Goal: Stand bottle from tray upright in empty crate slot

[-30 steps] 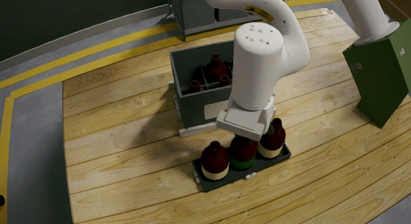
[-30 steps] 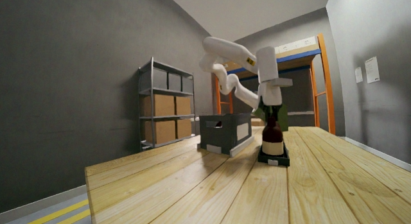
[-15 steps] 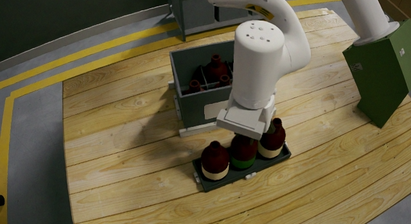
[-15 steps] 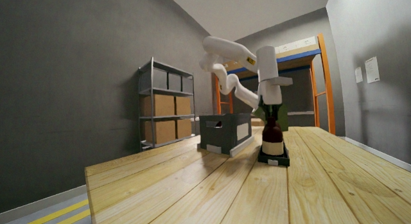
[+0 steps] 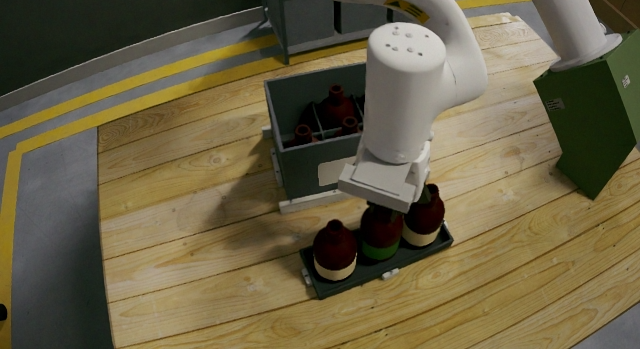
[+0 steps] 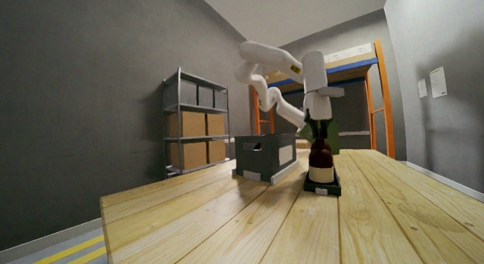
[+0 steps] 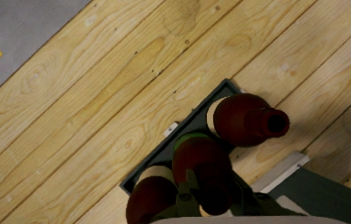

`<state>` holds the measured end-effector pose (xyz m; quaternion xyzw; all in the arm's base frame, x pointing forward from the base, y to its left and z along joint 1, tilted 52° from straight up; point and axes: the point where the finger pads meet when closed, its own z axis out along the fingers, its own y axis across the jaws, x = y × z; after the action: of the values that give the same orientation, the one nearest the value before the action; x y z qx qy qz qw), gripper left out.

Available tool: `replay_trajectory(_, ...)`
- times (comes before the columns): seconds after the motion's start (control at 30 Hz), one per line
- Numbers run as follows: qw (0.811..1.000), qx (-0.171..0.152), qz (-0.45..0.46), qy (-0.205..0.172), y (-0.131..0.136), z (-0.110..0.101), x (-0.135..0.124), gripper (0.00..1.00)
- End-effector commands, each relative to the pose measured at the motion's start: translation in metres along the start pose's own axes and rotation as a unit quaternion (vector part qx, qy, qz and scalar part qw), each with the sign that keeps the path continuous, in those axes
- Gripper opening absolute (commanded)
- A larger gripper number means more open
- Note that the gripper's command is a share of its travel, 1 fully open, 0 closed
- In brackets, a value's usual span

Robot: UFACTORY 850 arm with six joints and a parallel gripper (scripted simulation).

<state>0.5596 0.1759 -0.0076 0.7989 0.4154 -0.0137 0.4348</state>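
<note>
We see the gripper (image 7: 211, 202) pinching the neck of the green-labelled bottle (image 5: 380, 234), the middle of three standing in the dark tray (image 5: 430, 250) on the plank table (image 5: 200, 239), just beside the grey crate (image 5: 300, 169).

Evenly lit, fairly bright, soft overall. Broad blurred arm shadow on the table (image 5: 210, 209) at centre-left of the top view. Strong barrel distortion, planks bowing toward frame edges. Dim walls in the exterior view, mild blur throughout. Wrist view soft at bottom edge.
</note>
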Motion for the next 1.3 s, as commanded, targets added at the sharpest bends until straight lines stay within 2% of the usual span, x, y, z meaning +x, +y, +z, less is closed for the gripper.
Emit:
replay_trajectory(0.0, 1.000, 0.000, 0.000, 0.001, 0.000, -0.007, 0.000, 0.00)
replay_trajectory(0.6, 1.000, 0.000, 0.000, 0.001, -0.002, -0.021, 0.000, 0.00)
replay_trajectory(1.27, 1.000, 0.000, 0.000, 0.001, -0.002, -0.022, 0.000, 0.00)
